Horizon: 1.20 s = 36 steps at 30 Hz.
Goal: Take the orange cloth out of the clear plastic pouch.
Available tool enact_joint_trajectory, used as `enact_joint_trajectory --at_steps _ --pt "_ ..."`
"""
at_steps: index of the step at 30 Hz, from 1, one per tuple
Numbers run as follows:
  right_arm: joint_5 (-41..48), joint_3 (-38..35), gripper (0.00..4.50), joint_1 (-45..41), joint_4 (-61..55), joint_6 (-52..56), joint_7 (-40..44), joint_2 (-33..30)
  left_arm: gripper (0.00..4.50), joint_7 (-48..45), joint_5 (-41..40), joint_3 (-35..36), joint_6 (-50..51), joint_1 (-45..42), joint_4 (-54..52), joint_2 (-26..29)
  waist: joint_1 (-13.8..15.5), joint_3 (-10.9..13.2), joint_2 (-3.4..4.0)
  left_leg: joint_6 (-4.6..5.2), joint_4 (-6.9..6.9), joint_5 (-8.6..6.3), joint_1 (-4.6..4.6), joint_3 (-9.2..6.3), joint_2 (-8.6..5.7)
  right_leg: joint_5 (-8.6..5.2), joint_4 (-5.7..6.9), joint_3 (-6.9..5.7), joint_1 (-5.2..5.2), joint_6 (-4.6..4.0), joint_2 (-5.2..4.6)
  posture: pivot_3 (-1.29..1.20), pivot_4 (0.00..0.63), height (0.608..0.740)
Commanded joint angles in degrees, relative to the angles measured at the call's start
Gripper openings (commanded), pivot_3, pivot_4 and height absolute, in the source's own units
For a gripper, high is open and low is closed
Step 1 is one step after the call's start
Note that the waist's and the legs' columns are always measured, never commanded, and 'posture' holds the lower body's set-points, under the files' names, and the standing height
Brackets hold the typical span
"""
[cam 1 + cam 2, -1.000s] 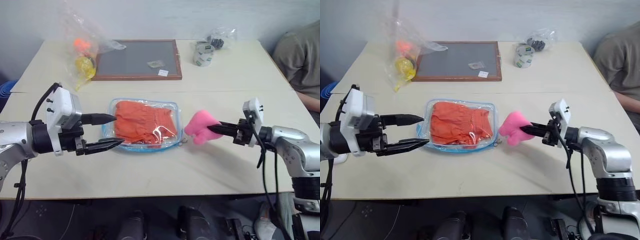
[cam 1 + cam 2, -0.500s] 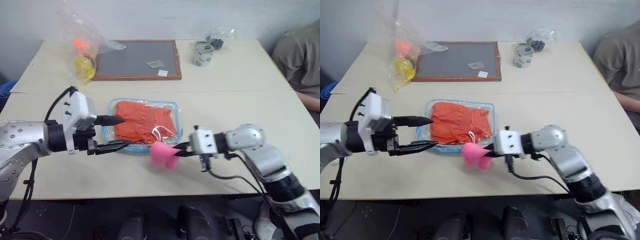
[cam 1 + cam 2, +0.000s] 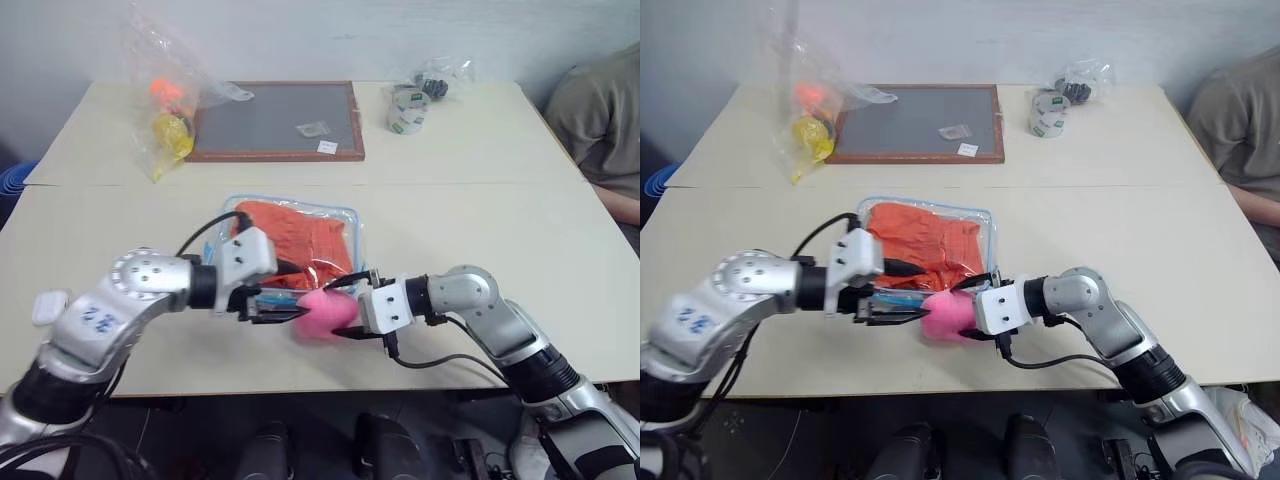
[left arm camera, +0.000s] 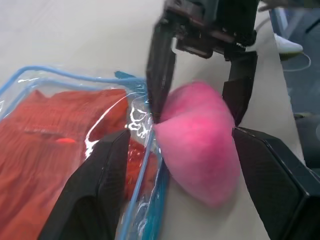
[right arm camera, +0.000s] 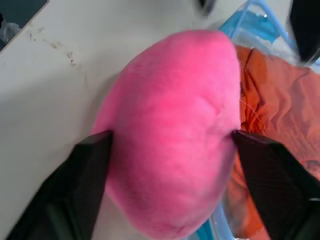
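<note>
Head views: orange cloth (image 3: 300,240) sits inside the clear plastic pouch (image 3: 349,222), flat on the table (image 3: 480,200) mid-front. My left gripper (image 3: 283,294) and right gripper (image 3: 345,305) meet at the pouch's near edge, pink plush toy (image 3: 325,312) between them. A crinkled bag (image 3: 170,110), framed board (image 3: 275,120) and tape roll (image 3: 406,108) lie at the far side; a person (image 3: 605,110) sits at the right.

Left wrist: my left fingers (image 4: 95,195) spread wide, plush and pouch edge between them; right gripper's fingers straddle the plush too.

Right wrist: my right fingers (image 5: 75,195) spread apart, flanking the plush, sides touching it; cloth in the pouch just beside.
</note>
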Motion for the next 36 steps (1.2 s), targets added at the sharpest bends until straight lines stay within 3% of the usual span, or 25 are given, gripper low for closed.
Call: enact_joint_trajectory --at_steps 1,4,9,13,17,20,25,29,30,34,36 --pt "0.99 -1.8 4.48 1.05 -3.94 1.67 0.4 -1.74 3.42 -3.94 4.94 -5.39 -4.18 -2.33 4.17 -2.95 -0.07 0.0 0.0 0.0 -0.01 0.0 0.0 0.0 0.0 0.0 0.01 0.0 -0.01 0.0 0.0 0.0 0.15 0.74" --pt "6.31 -4.99 4.48 1.83 -9.04 9.6 2.0 -3.92 3.42 -6.78 7.03 -7.21 -6.21 -2.77 6.28 -4.1 -0.05 0.0 0.0 0.0 -0.02 0.0 -0.03 0.02 0.03 0.0 0.01 0.0 -0.06 0.0 0.01 0.0 0.15 0.74" --pt "16.67 -12.88 4.5 2.36 -12.73 19.48 5.33 -9.08 2.31 -8.31 8.8 -6.27 -8.44 -1.64 6.87 -4.71 0.02 0.0 0.0 0.02 0.02 0.0 -0.03 -0.01 0.04 0.0 0.04 0.0 -0.05 0.0 -0.02 0.0 0.15 0.74" --pt "8.18 -11.41 4.5 -0.06 -1.45 6.34 6.54 -11.97 1.2 -8.84 9.12 -4.82 -8.84 -0.14 5.45 -3.77 0.06 -0.02 -0.03 0.08 0.04 -0.02 0.01 0.0 0.02 0.0 0.01 0.0 0.02 0.01 -0.05 0.0 0.15 0.74" --pt "2.93 -7.84 4.5 -4.92 9.64 -3.69 5.35 -8.01 0.16 -8.96 9.0 -3.26 -8.15 0.8 4.34 -3.61 -0.32 -0.01 -0.03 0.08 0.01 -0.02 0.02 0.03 0.04 0.0 0.01 0.02 -0.02 0.01 -0.04 0.0 0.15 0.74" --pt "-0.75 -5.18 4.5 -8.01 17.06 -11.06 4.19 -4.6 0.01 -8.49 9.28 -2.49 -7.7 1.36 3.55 -3.67 -0.47 -0.01 -0.02 0.05 -0.03 0.0 0.02 0.05 0.07 0.0 0.04 0.03 -0.07 0.0 -0.02 0.0 0.15 0.74" --pt "-1.92 -3.69 2.95 -11.26 22.04 -14.8 3.11 0.35 0.01 -7.47 8.83 -1.06 -5.66 2.49 1.11 -3.79 -0.37 -0.01 -0.01 0.04 0.0 0.0 0.0 0.04 0.12 0.0 0.03 0.02 -0.06 0.0 -0.05 0.0 0.15 0.74" --pt "-2.96 -3.17 1.4 -12.76 25.1 -17.76 2.68 1.76 0.01 -6.62 8.64 0.23 -3.83 4.7 -1.48 -3.06 -0.29 -0.01 -0.01 0.04 0.01 0.0 0.0 0.02 0.2 0.0 0.03 0.02 -0.05 0.0 -0.05 0.0 0.15 0.74" --pt "-2.87 -3.13 1.26 -13.05 25.74 -18.14 2.78 1.77 0.01 -6.39 8.63 0.66 -3.39 5.33 -2.08 -2.8 -0.33 -0.01 -0.01 0.04 0.01 0.0 0.0 0.01 0.22 0.0 0.03 0.02 -0.05 0.0 -0.05 0.0 0.15 0.74" --pt "-2.7 -3.14 0.0 -13.89 28.4 -20.22 3.65 1.41 0.01 -4.58 8.33 3.41 -1.0 8.72 -4.62 -1.41 -0.44 0.0 0.0 0.04 0.0 0.0 0.0 0.01 0.3 0.0 0.04 0.02 -0.05 0.0 -0.04 0.0 0.15 0.74" --pt "-3.46 -3.18 0.0 -14.38 29.8 -21.38 3.57 0.75 0.01 -2.25 8.26 6.74 1.11 11.38 -5.84 -0.5 -0.46 0.0 0.0 0.04 0.0 0.01 0.01 0.0 0.35 0.0 0.04 0.02 -0.06 -0.01 -0.03 0.0 0.15 0.74"
